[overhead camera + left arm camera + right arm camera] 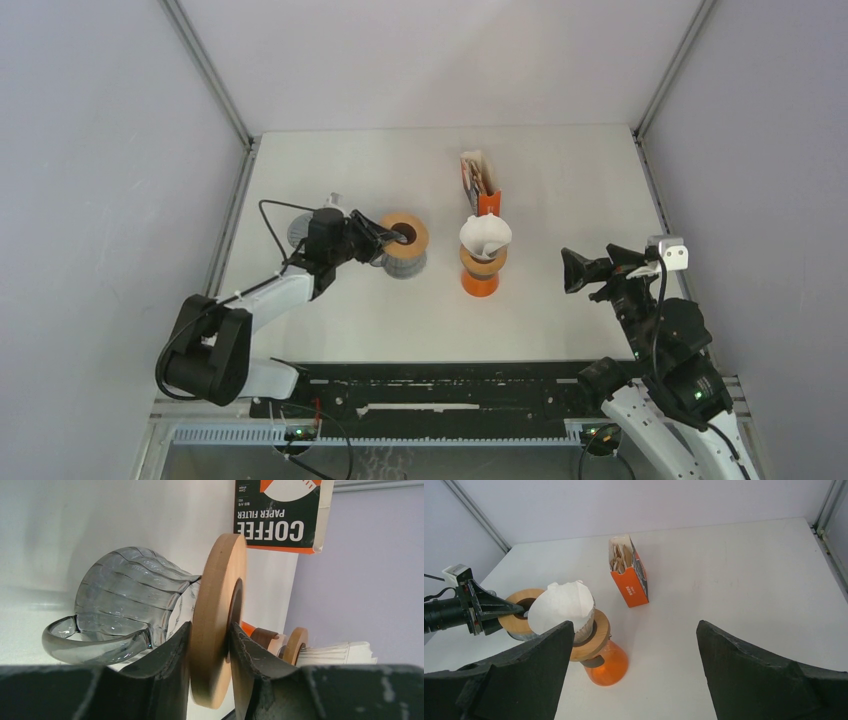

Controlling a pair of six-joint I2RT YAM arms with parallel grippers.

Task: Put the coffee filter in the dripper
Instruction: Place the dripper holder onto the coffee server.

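Risk begins with the left fingers (pixel 165 675), clamped on the wooden ring (pixel 217 610) of the grey dripper (pixel 125 600): a twist could tip it. At its three o'clock, the coffee filter (pixel 485 234) sits loosely in the orange dripper (pixel 480 278). Further toward three o'clock, the right fingers (pixel 524 670), spread wide, could knock it out.

white table (pixel 560 180), pale grey walls (pixel 100 150), metal corner posts (pixel 207 72)

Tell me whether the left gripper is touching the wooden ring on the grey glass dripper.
Touching. The left wrist view shows the left gripper with its jaws pressed against both faces of the wooden ring, no gap on either side.
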